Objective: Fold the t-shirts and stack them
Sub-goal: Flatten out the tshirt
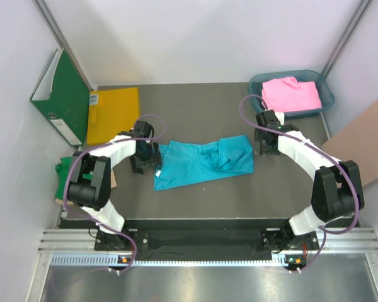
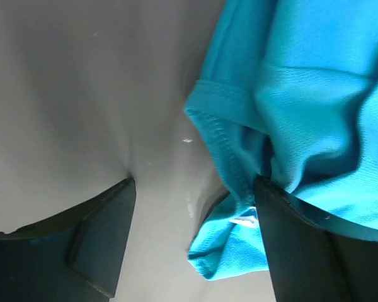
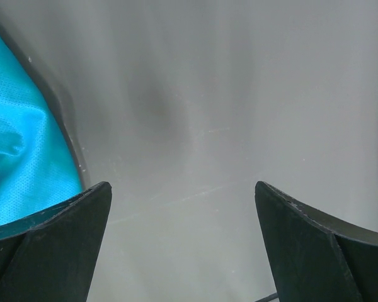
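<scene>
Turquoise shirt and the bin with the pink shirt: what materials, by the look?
Turquoise shirt: soft knit, probably a synthetic sports mesh. The wrist views show a fine pinhole texture, a faint sheen and a stitched hem. Bin: likely moulded plastic, blue-grey, with a smooth rigid rim and rounded corners. Fibre content cannot be confirmed.

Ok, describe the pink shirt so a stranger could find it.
Start at the far right corner of the table, where a blue bin sits. The pink t-shirt lies inside it, the only pink cloth; the turquoise t-shirt lies mid-table.
</scene>
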`<move>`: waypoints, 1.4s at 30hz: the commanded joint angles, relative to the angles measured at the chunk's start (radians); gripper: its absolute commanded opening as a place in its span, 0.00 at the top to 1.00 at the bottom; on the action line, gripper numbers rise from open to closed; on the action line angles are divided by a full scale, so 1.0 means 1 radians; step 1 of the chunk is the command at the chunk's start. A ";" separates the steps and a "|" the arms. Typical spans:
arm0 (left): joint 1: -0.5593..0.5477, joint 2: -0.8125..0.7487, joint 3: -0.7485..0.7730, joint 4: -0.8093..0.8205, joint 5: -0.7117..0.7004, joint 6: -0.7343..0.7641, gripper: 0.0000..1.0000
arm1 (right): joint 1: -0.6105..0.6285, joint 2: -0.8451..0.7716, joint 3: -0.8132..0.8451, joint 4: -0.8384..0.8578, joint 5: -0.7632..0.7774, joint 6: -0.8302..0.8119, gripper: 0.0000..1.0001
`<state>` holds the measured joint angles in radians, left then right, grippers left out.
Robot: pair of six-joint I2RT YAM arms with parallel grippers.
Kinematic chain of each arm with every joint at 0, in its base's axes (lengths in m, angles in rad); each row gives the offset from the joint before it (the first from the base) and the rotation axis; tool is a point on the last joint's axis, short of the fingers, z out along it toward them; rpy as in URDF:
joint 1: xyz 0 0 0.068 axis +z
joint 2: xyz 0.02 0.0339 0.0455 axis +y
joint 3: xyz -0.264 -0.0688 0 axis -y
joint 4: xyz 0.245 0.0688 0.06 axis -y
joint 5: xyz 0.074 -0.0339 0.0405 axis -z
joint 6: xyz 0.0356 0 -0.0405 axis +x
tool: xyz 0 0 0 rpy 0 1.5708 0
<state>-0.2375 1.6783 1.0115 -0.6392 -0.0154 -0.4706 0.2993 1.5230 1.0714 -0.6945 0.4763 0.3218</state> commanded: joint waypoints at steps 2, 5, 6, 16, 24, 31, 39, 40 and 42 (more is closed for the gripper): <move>-0.017 0.030 -0.030 0.119 0.121 -0.043 0.22 | 0.011 -0.020 -0.004 0.029 -0.001 -0.016 0.05; -0.039 0.090 -0.011 0.165 0.172 -0.051 0.60 | 0.011 -0.020 -0.002 0.032 -0.014 -0.015 0.05; -0.046 0.110 -0.002 0.171 0.173 -0.056 0.75 | 0.011 -0.021 -0.004 0.035 -0.028 -0.015 0.05; -0.091 0.075 0.318 0.032 0.102 -0.053 1.00 | 0.009 -0.086 -0.034 0.046 -0.038 -0.003 0.05; -0.399 0.190 0.924 -0.053 0.368 0.000 1.00 | -0.087 -0.153 -0.041 0.061 -0.015 0.005 0.04; -0.554 0.357 1.423 0.040 0.664 -0.118 1.00 | -0.291 -0.204 0.007 0.061 0.001 -0.055 0.00; -0.367 0.000 1.013 0.142 0.370 -0.170 1.00 | -0.471 -0.251 -0.001 0.055 -0.033 -0.049 0.01; -0.327 -0.075 0.947 0.154 0.347 -0.175 1.00 | -0.471 -0.251 -0.008 0.053 -0.039 -0.047 0.00; -0.202 -0.138 0.804 0.129 0.318 -0.163 1.00 | -0.471 -0.253 -0.016 0.056 -0.050 -0.044 0.00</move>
<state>-0.6243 1.7344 1.9942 -0.5529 0.4404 -0.6090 -0.1665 1.3041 1.0367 -0.6506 0.4496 0.2806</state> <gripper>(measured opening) 0.018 0.993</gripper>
